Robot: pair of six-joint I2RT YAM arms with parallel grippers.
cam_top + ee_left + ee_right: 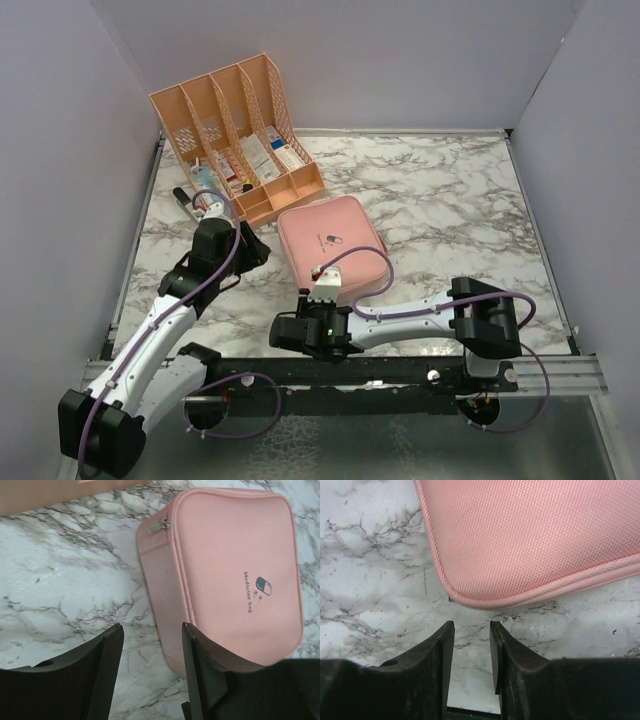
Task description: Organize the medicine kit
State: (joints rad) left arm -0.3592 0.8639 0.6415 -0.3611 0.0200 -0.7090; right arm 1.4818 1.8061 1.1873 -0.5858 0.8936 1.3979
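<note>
Medicine kit (332,245) is closed and lying flat around the middle of the marble table (450,200), lid up with the little pill logo showing. Starting at the left: the left gripper (151,630) has its fingers spread with nothing pinched, just marble in the gap. The kit's side edge sits right by one finger, can't tell if it's touching. Upper left of the overhead frame is the peach desk organizer (240,130) with small boxes in its slots, close to the kit's upper-left corner. Lower middle, the right gripper (471,626) is parted only a little, empty, pointing at the kit's near corner just ahead of its fingertips.
</note>
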